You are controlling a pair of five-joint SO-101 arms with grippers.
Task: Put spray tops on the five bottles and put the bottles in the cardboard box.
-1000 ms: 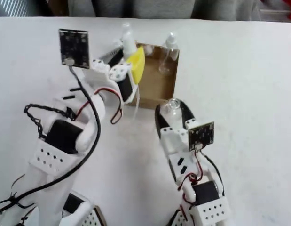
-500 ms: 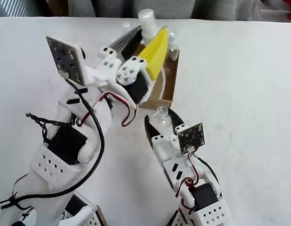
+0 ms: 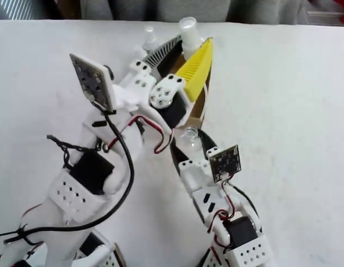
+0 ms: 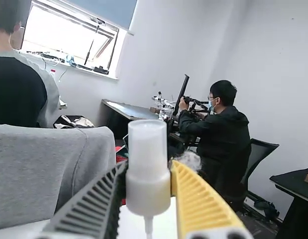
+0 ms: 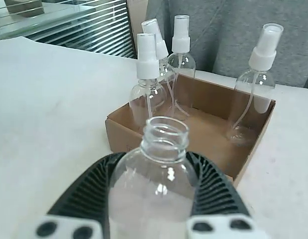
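The spray top (image 4: 148, 169) was white, the bottle (image 5: 161, 186) clear, the cardboard box (image 5: 125, 132) plain brown, the surface (image 3: 283, 83) white.

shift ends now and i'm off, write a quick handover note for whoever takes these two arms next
Left gripper: shut on a spray top, held up in the air by the cardboard box.
Right gripper: shut on the open bottle, upright, on the near side of the box.
Done: four capped bottles are in the box, one of them leaning.
Left: fit the spray top on the open bottle, then set that bottle in the box with the others.
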